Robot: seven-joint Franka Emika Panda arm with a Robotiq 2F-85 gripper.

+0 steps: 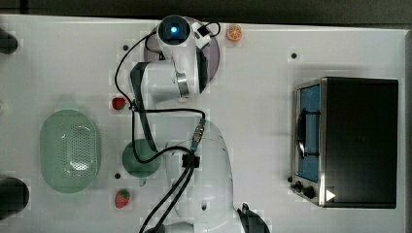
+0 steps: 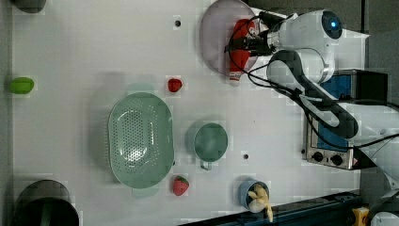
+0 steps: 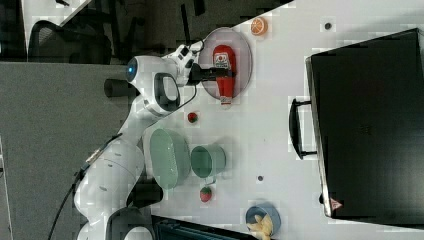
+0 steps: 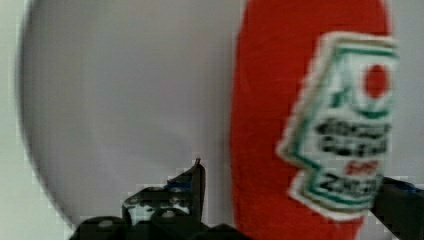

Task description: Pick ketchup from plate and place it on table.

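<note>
In the top view my arm covers most of the plate (image 1: 215,53) at the far edge of the counter (image 1: 262,97); an orange slice (image 1: 234,32) lies just beside the rim.

In the left view the ketchup (image 2: 240,49) lies flat on the plate, its whitish cap poking past the rim toward the strawberry (image 2: 174,84). The pincer (image 2: 244,42) sits right over the bottle's body.

In the right view I see the bottle lengthwise across the plate, label up, with the pincer reaching in from the right view's left, across its middle.

In the wrist view the red body and its label lie between my two fingers (image 4: 192,185), one on each side with daylight left over, so the pincer is open and straddling the bottle, not yet gripping.

I judge it a light plastic squeeze bottle: smooth, somewhat slippery, with walls that give under pressure. Lying on its side it may roll. I would close across the widest part near the label, squarely, with modest force.
</note>
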